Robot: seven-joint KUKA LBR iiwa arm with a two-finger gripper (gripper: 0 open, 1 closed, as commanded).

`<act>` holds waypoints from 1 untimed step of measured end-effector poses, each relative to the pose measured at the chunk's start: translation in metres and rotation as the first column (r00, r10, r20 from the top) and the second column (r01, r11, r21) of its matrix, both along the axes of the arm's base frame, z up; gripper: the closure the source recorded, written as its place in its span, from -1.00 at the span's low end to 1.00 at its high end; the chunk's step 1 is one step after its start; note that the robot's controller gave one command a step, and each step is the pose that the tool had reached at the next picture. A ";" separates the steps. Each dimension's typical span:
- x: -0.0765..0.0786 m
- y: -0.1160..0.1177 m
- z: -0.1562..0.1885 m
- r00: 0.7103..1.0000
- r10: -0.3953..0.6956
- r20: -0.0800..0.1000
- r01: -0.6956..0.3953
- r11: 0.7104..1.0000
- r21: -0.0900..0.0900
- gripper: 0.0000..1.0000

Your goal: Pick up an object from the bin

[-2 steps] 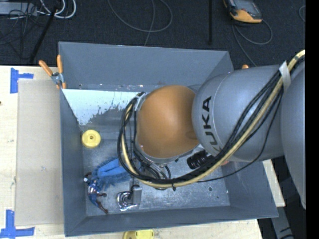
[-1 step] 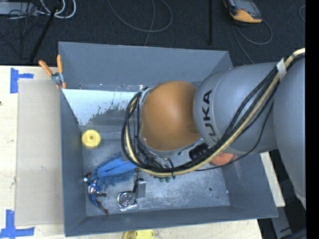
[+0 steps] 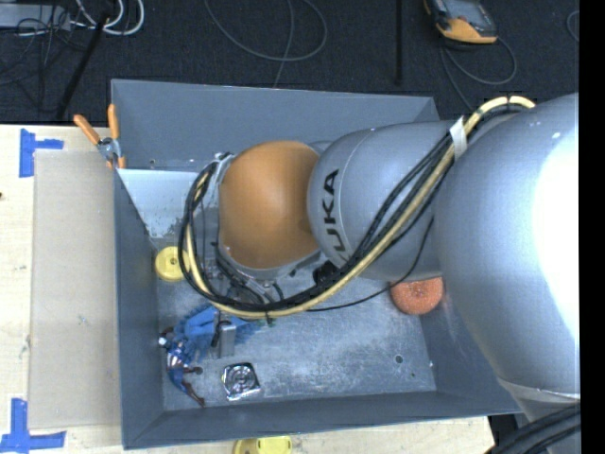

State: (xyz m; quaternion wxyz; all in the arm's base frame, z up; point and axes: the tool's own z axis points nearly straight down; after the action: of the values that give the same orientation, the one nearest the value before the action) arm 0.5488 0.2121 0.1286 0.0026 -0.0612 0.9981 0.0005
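Arm (image 3: 397, 206) hides most of gripper (image 3: 224, 337), open or shut can't tell; blue toy (image 3: 197, 327) right at its tip looks light, rigid plastic, lumpy, so best pinched across a narrow part.

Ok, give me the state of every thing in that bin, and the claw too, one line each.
claw: low in the bin, at the blue plastic thing.
blue plastic thing: lying on the floor, lower left, partly under the claw.
yellow round thing: lying by the left wall, apart from the claw.
orange ball: resting on the floor, partly hidden by the arm.
silvery metal piece: lying near the front wall, untouched.
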 end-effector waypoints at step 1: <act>-0.012 -0.023 -0.044 1.000 -0.028 -0.005 0.028 1.000 0.001 1.00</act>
State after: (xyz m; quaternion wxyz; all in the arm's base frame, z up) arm 0.5366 0.1892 0.0846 0.0004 -0.0473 0.9989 0.0009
